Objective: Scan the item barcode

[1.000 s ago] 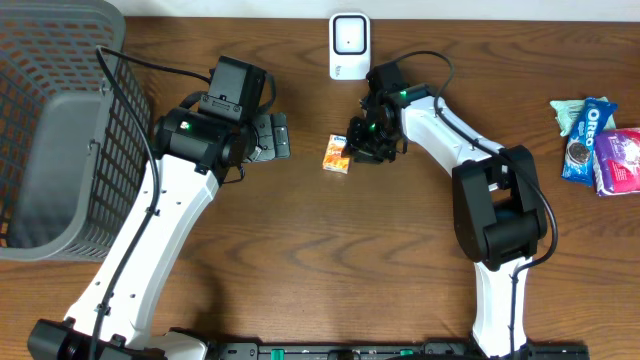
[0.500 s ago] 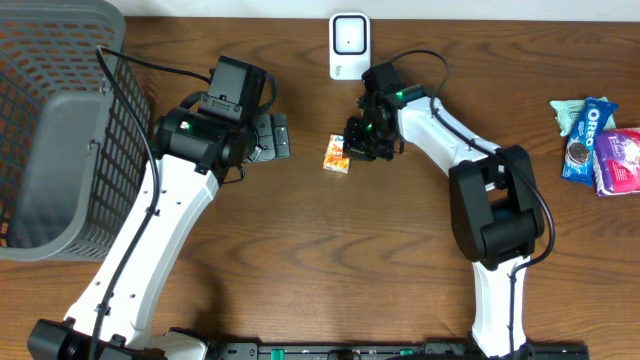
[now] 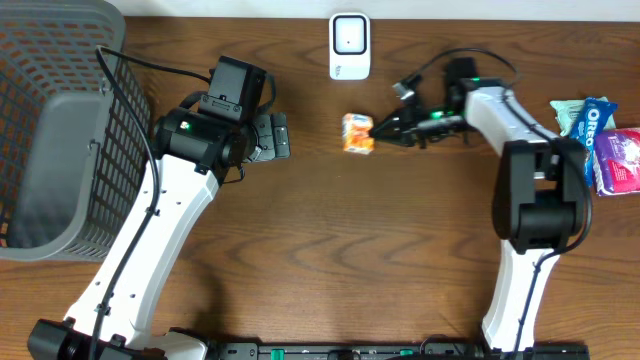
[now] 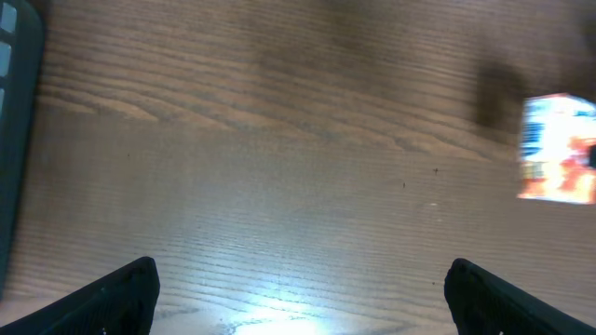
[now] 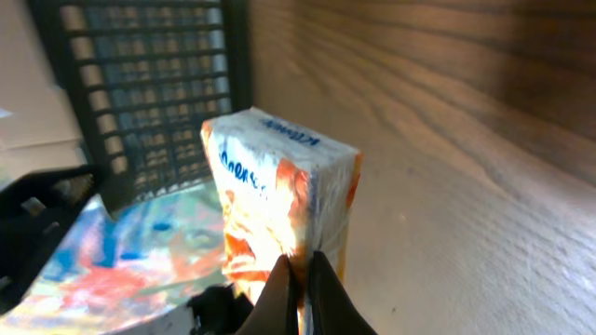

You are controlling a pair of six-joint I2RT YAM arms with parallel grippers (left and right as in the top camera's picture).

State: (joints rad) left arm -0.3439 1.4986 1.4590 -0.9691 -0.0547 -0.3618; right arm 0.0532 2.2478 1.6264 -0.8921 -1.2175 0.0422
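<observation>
- The right gripper (image 3: 380, 127) is pinched fully together on the small orange-and-white carton (image 3: 358, 132). In the right wrist view its two fingertips (image 5: 291, 279) meet at the carton's lower edge, so the hold looks like a nip on a thin edge, not a clamp across the body.
- The carton sits in that grip over the brown wooden table (image 3: 330, 260), towards the middle of the far edge. It is near the white rectangular barcode scanner (image 3: 349, 45), which stands at that edge, and clearly apart from it.
- In the left wrist view a dark shadow lies on the wood apart from the carton, which suggests that it is lifted off the surface.
- The left gripper (image 3: 275, 135) stands wide and holds nothing, left of the carton and above bare wood.
- A grey plastic mesh basket (image 3: 60, 130) fills the far-left corner, and blue and purple snack packets (image 3: 600, 140) lie at the right edge.
- The step in hand appears to be turning the picked-up carton over to set it back down on the table. The pick seems done and the scan does not.
- Which face carries the barcode cannot be told from these views.
- The next move calls for setting the carton down on the table and opening the right gripper. With so slim a grip, the turn should be gentle or the carton may slip.
</observation>
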